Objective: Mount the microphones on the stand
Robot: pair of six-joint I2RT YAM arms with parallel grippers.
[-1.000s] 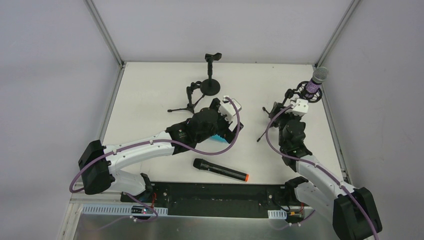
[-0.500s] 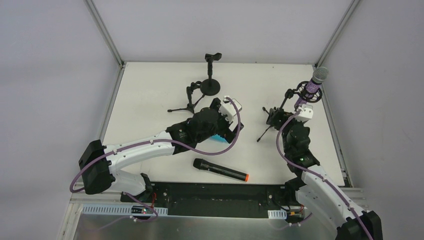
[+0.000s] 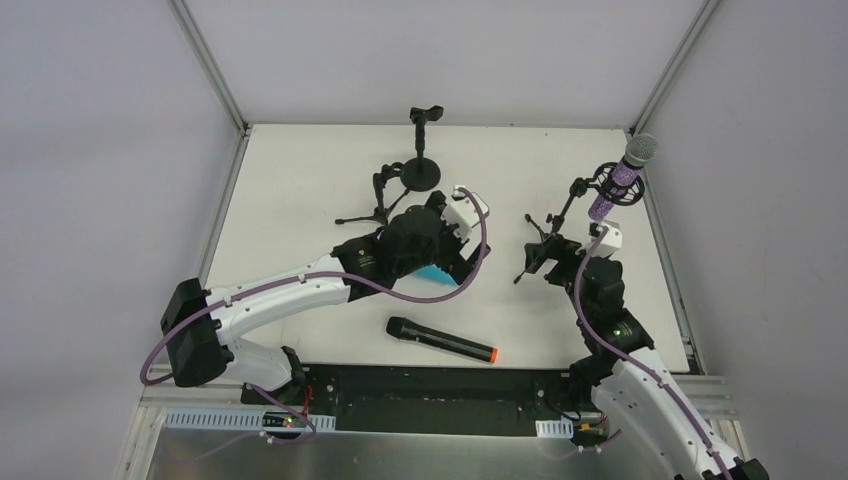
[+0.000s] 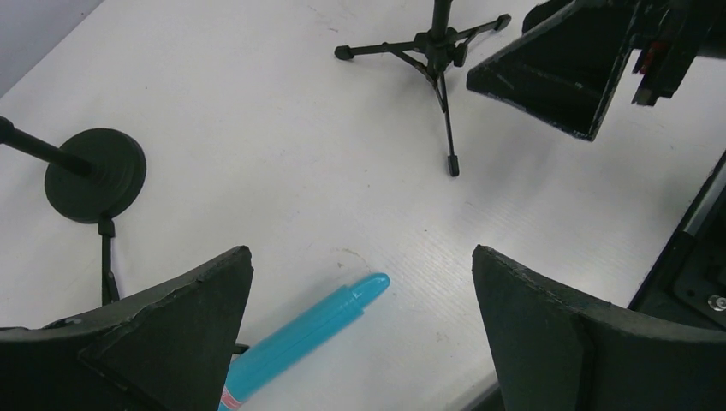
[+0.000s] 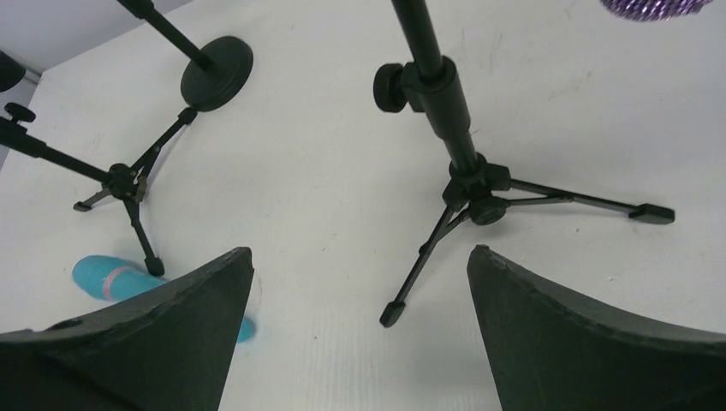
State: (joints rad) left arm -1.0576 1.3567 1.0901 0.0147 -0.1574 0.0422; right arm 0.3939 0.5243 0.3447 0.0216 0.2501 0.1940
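Your left gripper (image 4: 360,253) and right gripper (image 5: 360,253) hover, jaws apart.
Turquoise stick microphone (image 4: 300,338) lies on open white tabletop (image 4: 257,128) near black tripod stand (image 5: 128,184).

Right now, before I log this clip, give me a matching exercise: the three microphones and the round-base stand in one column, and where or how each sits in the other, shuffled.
Column one
1. purple microphone
2. turquoise microphone
3. black microphone
4. round-base stand

Column two
A. lying under the open left gripper
B. mounted on the far-right tripod stand
C. lying alone near the near edge of the table
D. clip empty

Pairs: 1-B, 2-A, 3-C, 4-D
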